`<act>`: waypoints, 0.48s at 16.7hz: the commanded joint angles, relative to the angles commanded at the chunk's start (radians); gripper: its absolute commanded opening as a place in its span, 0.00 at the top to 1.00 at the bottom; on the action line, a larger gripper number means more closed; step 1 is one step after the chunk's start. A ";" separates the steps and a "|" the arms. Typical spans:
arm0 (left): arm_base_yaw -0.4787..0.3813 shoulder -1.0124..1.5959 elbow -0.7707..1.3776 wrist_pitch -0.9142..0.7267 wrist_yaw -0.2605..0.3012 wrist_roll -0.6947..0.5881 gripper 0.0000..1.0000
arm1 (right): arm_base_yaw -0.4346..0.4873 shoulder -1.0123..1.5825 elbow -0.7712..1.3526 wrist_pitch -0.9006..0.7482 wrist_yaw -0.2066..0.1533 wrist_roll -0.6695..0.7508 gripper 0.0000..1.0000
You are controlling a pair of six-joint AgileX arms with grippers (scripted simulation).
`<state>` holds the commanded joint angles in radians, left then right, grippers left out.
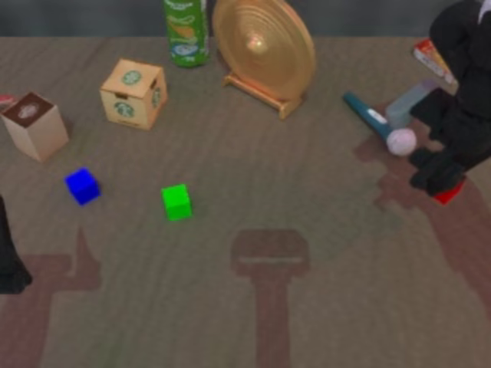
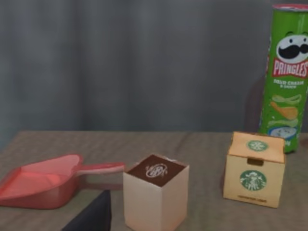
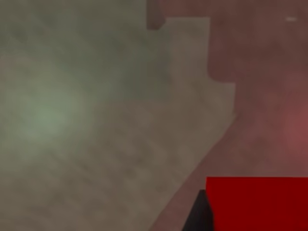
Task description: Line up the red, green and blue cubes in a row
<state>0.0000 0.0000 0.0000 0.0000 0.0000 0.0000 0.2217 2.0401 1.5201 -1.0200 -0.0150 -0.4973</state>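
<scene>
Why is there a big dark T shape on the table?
Top view: that T is an arm's shadow cast on the table, with another beside the left gripper. Right wrist view: stepped reddish shadow lies above the red cube.

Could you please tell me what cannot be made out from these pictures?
- Red cube: top view, mostly hidden under the right end effector; right wrist view, cut off by the edge.
- Right end effector's grip: unclear in either view.
- Left end effector: top view, cut off at the left edge.
</scene>
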 joint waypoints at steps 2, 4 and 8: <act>0.000 0.000 0.000 0.000 0.000 0.000 0.00 | -0.004 0.005 -0.001 0.002 0.000 0.003 1.00; 0.000 0.000 0.000 0.000 0.000 0.000 0.00 | 0.017 0.023 0.029 -0.012 0.001 0.036 1.00; 0.000 0.000 0.000 0.000 0.000 0.000 0.00 | 0.118 0.115 0.181 -0.083 0.008 0.226 1.00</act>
<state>0.0000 0.0000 0.0000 0.0000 0.0000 0.0000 0.3396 2.1550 1.7013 -1.1033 -0.0073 -0.2715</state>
